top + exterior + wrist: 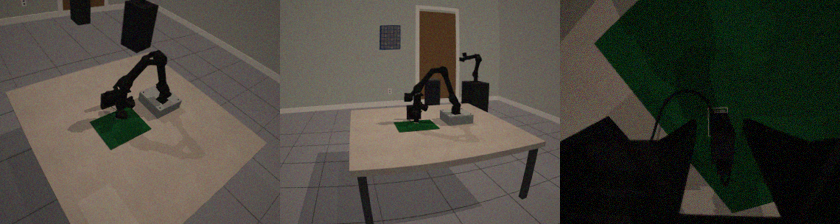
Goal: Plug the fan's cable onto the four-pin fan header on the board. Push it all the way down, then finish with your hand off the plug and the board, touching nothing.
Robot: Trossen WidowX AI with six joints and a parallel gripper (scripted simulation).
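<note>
- The table [390, 155], pale and square, carries everything; places below are given relative to the green board [123, 130] lying flat on it.
- In the wrist view, bare table top shows left of the board's [770, 60] near corner, and a thin black cable [680, 95] arcs up over the board's edge and curves back down to the plug.
- The plug [722, 142], a dark narrow body, stands on the board near that edge, its top meeting a small pale-outlined header [719, 111].
- Whether the plug is seated all the way down cannot be told in this dim view.
- The gripper [720, 150] hangs directly over the plug with its jaws spread: green board shows on either side between the plug and each finger [667, 150], so nothing is pinched.
- From the top view, the gripper [121, 112] sits low over the board's far edge, with the arm [141, 70] arching up and back.
- Right of the board, just beside its far corner, stands the arm's grey base block [160, 103].
- In the exterior view the same order holds: gripper [416, 118], board [416, 126], base block [457, 118].
</note>
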